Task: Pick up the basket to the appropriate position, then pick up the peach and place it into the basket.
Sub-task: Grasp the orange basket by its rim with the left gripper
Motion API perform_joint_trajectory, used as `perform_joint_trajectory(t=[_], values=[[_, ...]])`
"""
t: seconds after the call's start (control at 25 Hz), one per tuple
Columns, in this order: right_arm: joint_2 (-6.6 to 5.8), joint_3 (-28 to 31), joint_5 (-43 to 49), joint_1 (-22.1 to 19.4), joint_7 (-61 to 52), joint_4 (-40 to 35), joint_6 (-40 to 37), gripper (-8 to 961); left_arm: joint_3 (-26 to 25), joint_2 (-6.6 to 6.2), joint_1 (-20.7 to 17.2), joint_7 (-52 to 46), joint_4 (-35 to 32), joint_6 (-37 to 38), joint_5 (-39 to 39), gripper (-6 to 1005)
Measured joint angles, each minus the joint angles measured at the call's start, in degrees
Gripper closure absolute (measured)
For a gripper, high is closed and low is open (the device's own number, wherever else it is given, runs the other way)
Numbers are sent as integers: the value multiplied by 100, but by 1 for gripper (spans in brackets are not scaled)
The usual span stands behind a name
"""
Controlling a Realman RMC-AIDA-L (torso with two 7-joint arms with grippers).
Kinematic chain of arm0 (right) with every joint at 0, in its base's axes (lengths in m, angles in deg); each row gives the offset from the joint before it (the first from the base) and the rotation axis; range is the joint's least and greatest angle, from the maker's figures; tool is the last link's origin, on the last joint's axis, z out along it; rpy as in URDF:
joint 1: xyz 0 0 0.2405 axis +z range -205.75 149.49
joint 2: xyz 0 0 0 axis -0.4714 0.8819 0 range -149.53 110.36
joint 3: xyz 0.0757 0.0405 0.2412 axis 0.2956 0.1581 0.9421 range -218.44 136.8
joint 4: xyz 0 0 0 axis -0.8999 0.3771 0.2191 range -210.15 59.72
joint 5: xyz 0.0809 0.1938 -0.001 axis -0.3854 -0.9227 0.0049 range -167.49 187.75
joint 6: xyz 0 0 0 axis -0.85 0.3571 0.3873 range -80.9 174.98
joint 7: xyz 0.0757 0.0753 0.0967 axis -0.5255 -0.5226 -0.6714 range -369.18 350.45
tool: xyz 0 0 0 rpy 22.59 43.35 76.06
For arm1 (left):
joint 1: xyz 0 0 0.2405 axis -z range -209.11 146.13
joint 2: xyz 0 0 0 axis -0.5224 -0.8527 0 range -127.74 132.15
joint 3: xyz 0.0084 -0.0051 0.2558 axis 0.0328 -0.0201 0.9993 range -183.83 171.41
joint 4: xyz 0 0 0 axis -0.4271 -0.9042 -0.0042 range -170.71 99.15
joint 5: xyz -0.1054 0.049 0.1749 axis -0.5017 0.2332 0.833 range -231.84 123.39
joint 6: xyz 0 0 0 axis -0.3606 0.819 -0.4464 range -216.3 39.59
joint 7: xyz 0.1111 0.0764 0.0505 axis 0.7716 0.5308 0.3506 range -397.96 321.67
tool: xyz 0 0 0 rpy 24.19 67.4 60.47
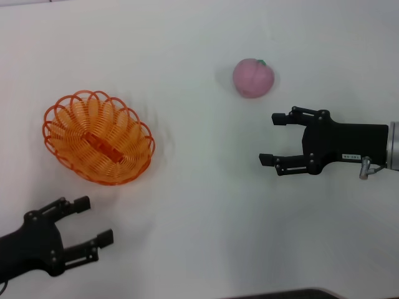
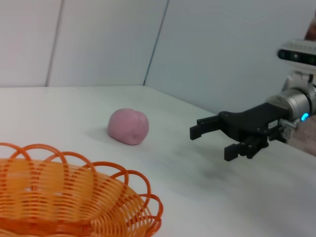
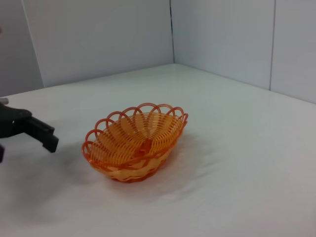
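The orange wire basket sits empty on the white table at the left; it also shows in the left wrist view and the right wrist view. The pink peach lies at the back right, apart from the basket, and shows in the left wrist view. My left gripper is open, near the front left, a little short of the basket. My right gripper is open at the right, just in front of the peach, and shows in the left wrist view.
The white table spreads between the basket and the right gripper. Pale walls stand behind the table in both wrist views. The table's front edge shows dark at the bottom of the head view.
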Motion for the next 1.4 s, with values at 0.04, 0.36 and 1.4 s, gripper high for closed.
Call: perform_joint_trajectory(t=[0.04, 0.36, 1.4], values=[[-1, 0, 0, 1, 0, 0, 0, 10, -52, -4, 21, -164, -7, 1, -4, 129], [-1, 0, 0, 20, 0, -1, 6, 11, -493, -279, 480, -3058, -146, -355, 6, 133], [-1, 0, 0, 51, -53, -36, -2, 11, 2332, -624, 2455, -5808, -2288, -1801, 1341, 169]])
